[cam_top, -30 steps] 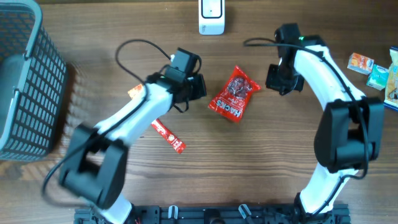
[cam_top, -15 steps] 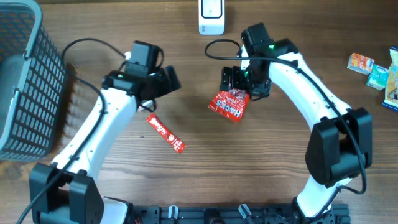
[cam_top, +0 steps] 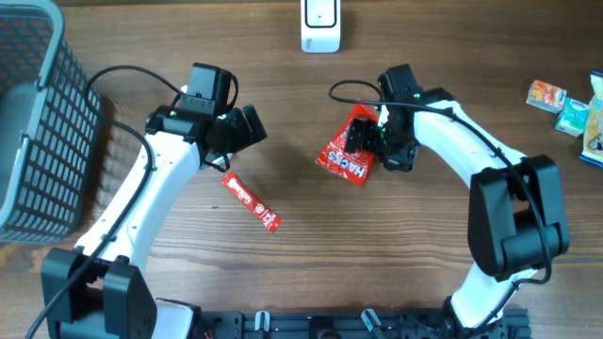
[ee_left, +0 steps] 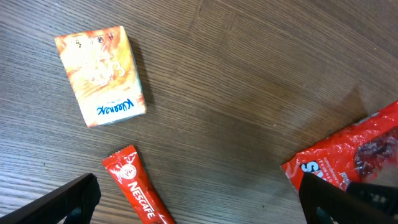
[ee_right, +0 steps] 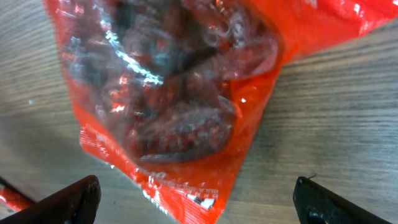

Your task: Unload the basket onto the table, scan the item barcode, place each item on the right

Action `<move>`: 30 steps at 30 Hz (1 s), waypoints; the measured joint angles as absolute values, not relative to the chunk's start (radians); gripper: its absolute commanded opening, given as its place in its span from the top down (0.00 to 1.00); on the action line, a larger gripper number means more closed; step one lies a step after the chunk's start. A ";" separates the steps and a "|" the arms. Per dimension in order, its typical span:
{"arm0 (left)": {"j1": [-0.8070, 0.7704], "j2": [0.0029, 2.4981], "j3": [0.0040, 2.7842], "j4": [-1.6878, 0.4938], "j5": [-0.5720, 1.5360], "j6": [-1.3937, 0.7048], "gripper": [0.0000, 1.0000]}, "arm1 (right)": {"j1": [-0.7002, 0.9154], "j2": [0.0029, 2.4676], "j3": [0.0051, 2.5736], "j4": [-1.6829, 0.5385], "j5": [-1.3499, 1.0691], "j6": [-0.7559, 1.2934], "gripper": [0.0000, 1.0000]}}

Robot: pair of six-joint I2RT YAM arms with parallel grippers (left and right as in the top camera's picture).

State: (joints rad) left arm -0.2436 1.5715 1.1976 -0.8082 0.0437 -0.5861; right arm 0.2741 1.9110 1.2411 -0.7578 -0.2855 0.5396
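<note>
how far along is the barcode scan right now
Done: nothing visible yet; the red snack bag lies flat on the table. In hand: the right gripper hangs open over the bag, not gripping. The left gripper is open and empty near the coffee stick. Left: grip the bag, lift it and show its barcode to the white scanner at the far edge.

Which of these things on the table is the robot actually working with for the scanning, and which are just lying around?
In the job: red snack bag; white device at the far edge, likely the scanner.
Just lying about: Nescafe stick; Kleenex pack; grey basket; small packets at the right edge.
</note>
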 measured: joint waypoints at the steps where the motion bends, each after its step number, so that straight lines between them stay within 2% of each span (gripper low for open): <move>1: -0.244 1.571 1.198 -0.808 0.044 -0.586 0.00 | 0.274 1.911 1.221 -0.728 -0.294 0.555 0.00; 6: -0.244 1.571 1.198 -0.808 0.050 -0.586 0.00 | 0.274 1.905 1.172 -0.622 -0.355 0.587 0.01; 7: -0.244 1.571 1.198 -0.808 0.050 -0.586 0.00 | 0.274 1.904 1.167 -0.602 -0.369 0.594 0.07; 8: -0.244 1.571 1.198 -0.809 0.050 -0.586 0.00 | 0.274 1.903 1.163 -0.587 -0.380 0.603 0.18; 10: -0.244 1.571 1.198 -0.809 0.050 -0.586 0.00 | 0.274 1.903 1.148 -0.551 -0.396 0.621 0.35; 14: -0.244 1.571 1.198 -0.809 0.050 -0.586 0.00 | 0.274 1.903 1.118 -0.523 -0.409 0.641 0.79; 15: -0.244 1.571 1.198 -0.808 0.051 -0.586 0.00 | 0.274 1.903 1.113 -0.523 -0.411 0.646 0.94; 30: -0.244 1.571 1.198 -0.808 0.050 -0.586 0.00 | 0.274 1.846 1.111 -0.630 -0.410 0.564 0.96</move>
